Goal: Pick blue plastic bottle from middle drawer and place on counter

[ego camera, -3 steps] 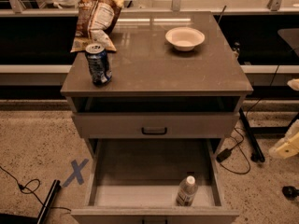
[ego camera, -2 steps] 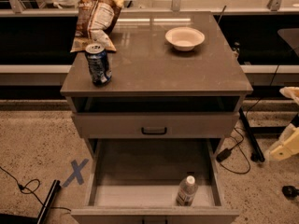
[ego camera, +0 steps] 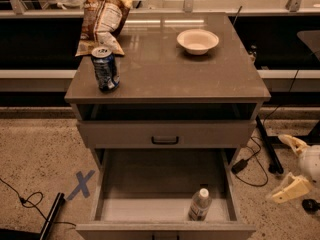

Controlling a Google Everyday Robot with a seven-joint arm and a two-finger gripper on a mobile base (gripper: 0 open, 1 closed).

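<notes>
I am holding my gripper (ego camera: pixel 276 168) out to the right of the cabinet (ego camera: pixel 165 126), low over the floor at about the level of the pulled-out middle drawer (ego camera: pixel 150 210) and well apart from it. Its two pale fingers (ego camera: pixel 292 144) are spreading wide, tips pointing toward the cabinet, and are gripping nothing.

The middle drawer is standing fully open at the cabinet's front. The blue plastic bottle (ego camera: pixel 200 205) is sitting inside it, cap up, in the front right corner, near the right wall and just behind the front wall. The rest of the drawer floor is showing plain grey.

Above it, the upper drawer (ego camera: pixel 125 133) with the black handle (ego camera: pixel 165 140) is sitting closed.

The counter (ego camera: pixel 165 71), the cabinet's top slab, is carrying three items. A soda can (ego camera: pixel 105 68) is standing upright near its front left corner. A snack bag (ego camera: pixel 104 14) is lying at the back left, overhanging the left edge. A pale bowl (ego camera: pixel 197 40) is resting toward the back right.

On the floor left of the cabinet, a blue tape cross (ego camera: pixel 81 185) is showing; to the cabinet's right, between it and my gripper, black cables (ego camera: pixel 252 165) are trailing.
</notes>
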